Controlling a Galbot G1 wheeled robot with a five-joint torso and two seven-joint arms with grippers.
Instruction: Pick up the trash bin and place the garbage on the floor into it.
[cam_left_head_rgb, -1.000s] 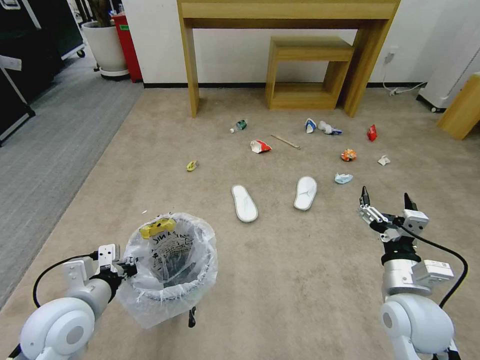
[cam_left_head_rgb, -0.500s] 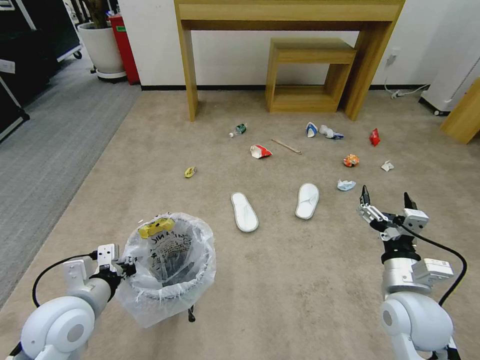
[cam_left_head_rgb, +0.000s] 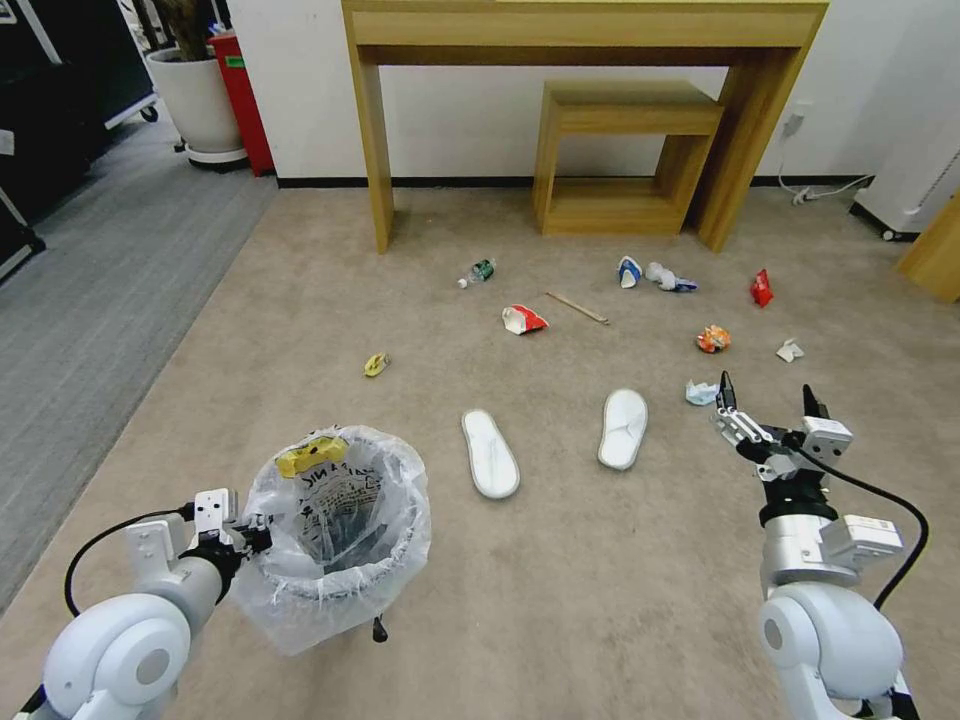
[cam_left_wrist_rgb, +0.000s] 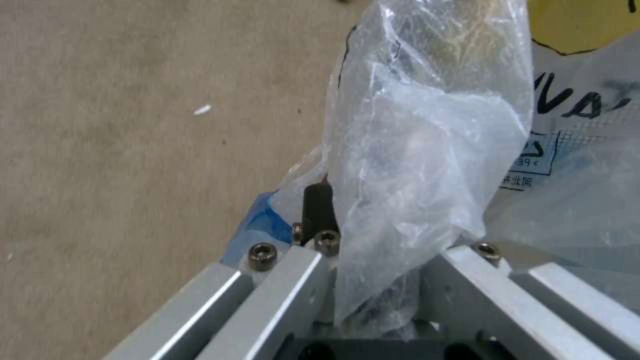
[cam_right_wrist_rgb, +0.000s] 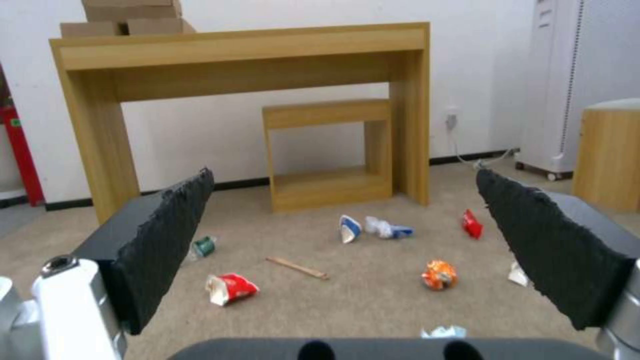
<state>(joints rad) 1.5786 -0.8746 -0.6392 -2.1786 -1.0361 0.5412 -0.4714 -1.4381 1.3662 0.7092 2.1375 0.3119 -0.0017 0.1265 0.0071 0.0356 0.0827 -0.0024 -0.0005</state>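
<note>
At the near left, the left gripper (cam_left_head_rgb: 240, 535) is clamped on the rim of the trash bin (cam_left_head_rgb: 335, 535), its fingers pinching the crinkled clear liner (cam_left_wrist_rgb: 427, 165). A yellow wrapper (cam_left_head_rgb: 313, 455) sits on the bin's far rim. Farther off on the beige floor (cam_left_head_rgb: 560, 580), a small yellow wrapper (cam_left_head_rgb: 376, 364) lies alone. Right of the bin, two white slippers (cam_left_head_rgb: 490, 453) lie side by side but apart. Beyond them, a green-labelled bottle (cam_left_head_rgb: 478, 272), a red-and-white wrapper (cam_left_head_rgb: 523, 319) and a wooden stick (cam_left_head_rgb: 577, 307) lie spread out in front of the wooden table (cam_left_head_rgb: 585, 25). To the right come a blue-white paper cup (cam_left_head_rgb: 629, 271), a crumpled blue-white piece (cam_left_head_rgb: 668, 277), an orange wrapper (cam_left_head_rgb: 713, 339), a red wrapper (cam_left_head_rgb: 762, 288) and a white paper scrap (cam_left_head_rgb: 790, 350). A pale crumpled tissue (cam_left_head_rgb: 702, 392) lies just left of the right gripper (cam_left_head_rgb: 768, 402), which hovers at the near right with fingers spread wide, holding nothing.
</note>
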